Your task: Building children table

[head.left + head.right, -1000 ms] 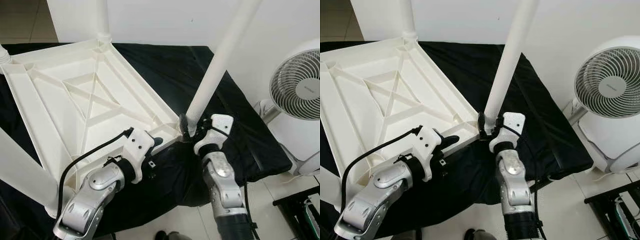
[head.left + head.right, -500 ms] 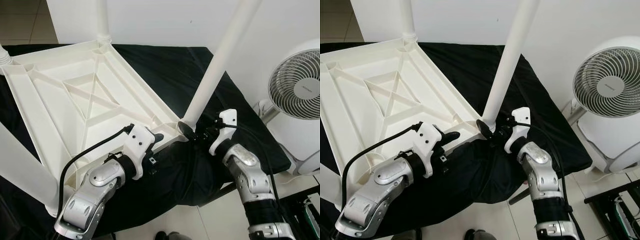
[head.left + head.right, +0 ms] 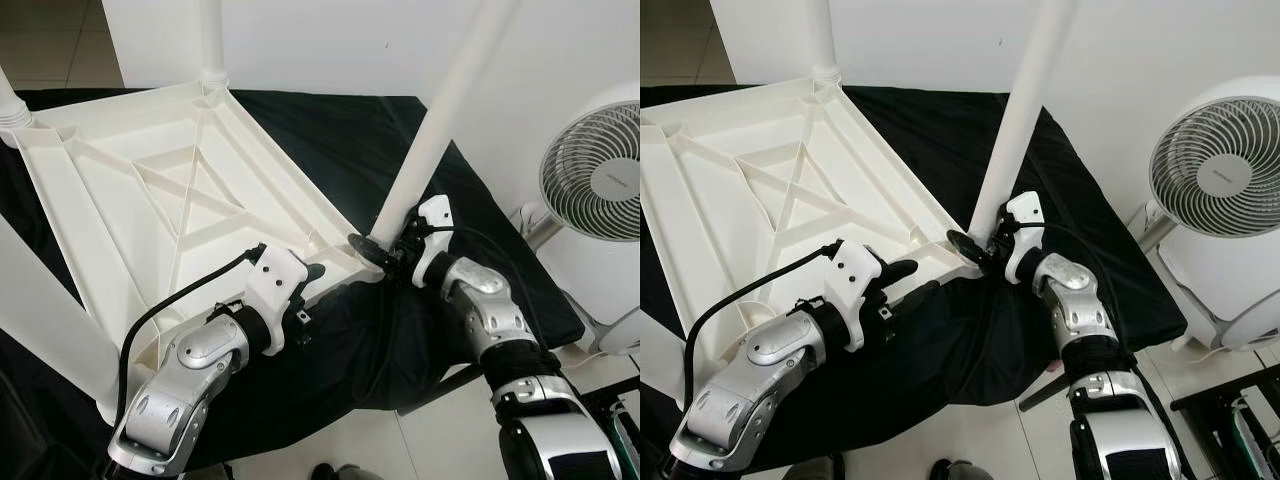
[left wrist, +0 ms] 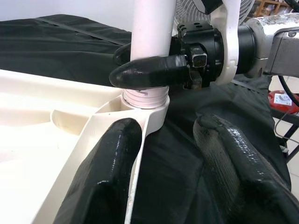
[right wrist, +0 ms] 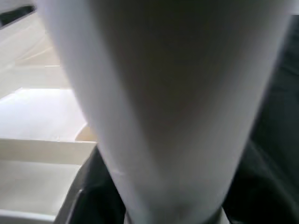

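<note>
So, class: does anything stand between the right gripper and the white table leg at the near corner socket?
Nothing visible does. The right gripper already clasps the table leg just above its socket in the upturned tabletop.

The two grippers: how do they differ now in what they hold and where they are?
The right gripper clamps the base of the white leg, just above its corner socket; the left gripper is at the rim of the upturned tabletop. The left gripper's fingers straddle that rim, spread apart, while the right's are closed around the leg. Both work at the same near corner.
</note>
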{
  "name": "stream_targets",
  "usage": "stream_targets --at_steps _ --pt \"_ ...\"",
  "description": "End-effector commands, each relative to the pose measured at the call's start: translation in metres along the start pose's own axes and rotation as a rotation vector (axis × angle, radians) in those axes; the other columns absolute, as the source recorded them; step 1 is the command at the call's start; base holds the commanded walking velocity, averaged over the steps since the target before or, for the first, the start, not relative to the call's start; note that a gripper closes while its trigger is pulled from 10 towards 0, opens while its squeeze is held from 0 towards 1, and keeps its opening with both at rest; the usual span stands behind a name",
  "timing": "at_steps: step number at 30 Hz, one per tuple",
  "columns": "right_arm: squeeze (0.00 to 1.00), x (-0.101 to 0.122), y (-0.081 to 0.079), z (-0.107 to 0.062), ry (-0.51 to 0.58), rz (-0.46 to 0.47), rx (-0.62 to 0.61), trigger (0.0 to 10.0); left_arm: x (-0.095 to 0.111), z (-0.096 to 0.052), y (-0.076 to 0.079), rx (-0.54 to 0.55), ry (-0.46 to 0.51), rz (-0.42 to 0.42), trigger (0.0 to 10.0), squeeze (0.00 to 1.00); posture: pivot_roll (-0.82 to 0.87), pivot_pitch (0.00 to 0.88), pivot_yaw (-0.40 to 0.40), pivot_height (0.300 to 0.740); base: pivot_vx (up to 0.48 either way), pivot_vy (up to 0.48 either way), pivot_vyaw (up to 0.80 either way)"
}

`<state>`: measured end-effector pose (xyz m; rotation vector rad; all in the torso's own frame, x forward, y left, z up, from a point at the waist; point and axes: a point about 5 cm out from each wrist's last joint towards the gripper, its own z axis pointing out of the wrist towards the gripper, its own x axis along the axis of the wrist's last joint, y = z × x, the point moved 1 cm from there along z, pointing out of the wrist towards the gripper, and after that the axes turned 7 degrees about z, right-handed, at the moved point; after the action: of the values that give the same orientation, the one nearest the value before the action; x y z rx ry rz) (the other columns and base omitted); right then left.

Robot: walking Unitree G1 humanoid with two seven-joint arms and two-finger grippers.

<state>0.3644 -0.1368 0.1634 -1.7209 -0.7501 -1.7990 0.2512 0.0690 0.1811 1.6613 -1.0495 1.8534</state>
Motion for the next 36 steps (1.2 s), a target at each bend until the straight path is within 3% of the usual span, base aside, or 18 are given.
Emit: stream_targets --at_steps 1,7,11,12,13,16,23,25,34,35,36 --pt "0.0 -0.008 -0.003 0.001 -0.021 0.007 0.033 0.0 -0.003 -0.001 0.001 0.017 -0.017 -0.011 10.0 0.0 0.17 0.131 -0.114 0.74 0.0 0.0 0.0" --pt "0.0 -0.01 0.0 -0.003 -0.003 0.005 0.017 0.0 -0.003 -0.002 0.001 0.02 -0.02 -0.012 10.0 0.0 0.17 0.133 -0.113 0.74 0.0 0.0 0.0" --pt "0.0 -0.011 0.006 -0.008 0.014 -0.007 -0.066 0.0 -0.003 -0.002 0.001 0.018 -0.021 -0.015 10.0 0.0 0.16 0.137 -0.111 0.74 0.0 0.0 0.0" --pt "0.0 -0.012 0.009 -0.009 0.004 -0.017 -0.128 10.0 -0.003 -0.002 0.002 0.016 -0.021 -0.016 10.0 0.0 0.15 0.143 -0.11 0.74 0.0 0.0 0.0" --pt "0.0 -0.013 0.011 -0.011 0.007 -0.017 -0.193 10.0 -0.003 -0.002 0.002 0.014 -0.022 -0.016 10.0 0.0 0.15 0.143 -0.11 0.74 0.0 0.0 0.0" --pt "0.0 -0.013 0.012 -0.012 0.009 -0.017 -0.238 10.0 -0.003 -0.002 0.002 0.013 -0.023 -0.017 10.0 0.0 0.15 0.143 -0.11 0.74 0.0 0.0 0.0" --pt "0.0 -0.014 -0.002 -0.011 0.069 0.007 -0.404 10.0 -0.004 -0.001 0.005 0.002 -0.026 -0.024 10.0 0.0 0.14 0.152 -0.108 0.74 0.0 0.0 0.0" --pt "0.0 -0.017 -0.005 -0.011 0.073 0.055 -0.509 10.0 -0.004 -0.001 0.006 0.001 -0.024 -0.026 10.0 0.0 0.14 0.15 -0.115 0.74 0.0 0.0 0.0" --pt "0.0 -0.016 -0.011 -0.012 0.104 0.096 -0.659 10.0 -0.004 0.0 0.009 -0.001 -0.02 -0.035 10.0 0.0 0.14 0.145 -0.119 0.74 0.0 0.0 0.0" --pt "1.0 -0.015 -0.011 -0.013 0.117 0.104 -0.712 10.0 -0.005 0.0 0.01 0.001 -0.02 -0.035 10.0 0.0 0.15 0.141 -0.13 0.74 0.0 0.0 0.0" --pt "1.0 -0.013 -0.012 -0.014 0.149 0.142 -0.776 10.0 -0.005 0.001 0.009 0.008 -0.02 -0.036 10.0 0.0 0.15 0.141 -0.13 0.74 0.0 0.0 0.0"
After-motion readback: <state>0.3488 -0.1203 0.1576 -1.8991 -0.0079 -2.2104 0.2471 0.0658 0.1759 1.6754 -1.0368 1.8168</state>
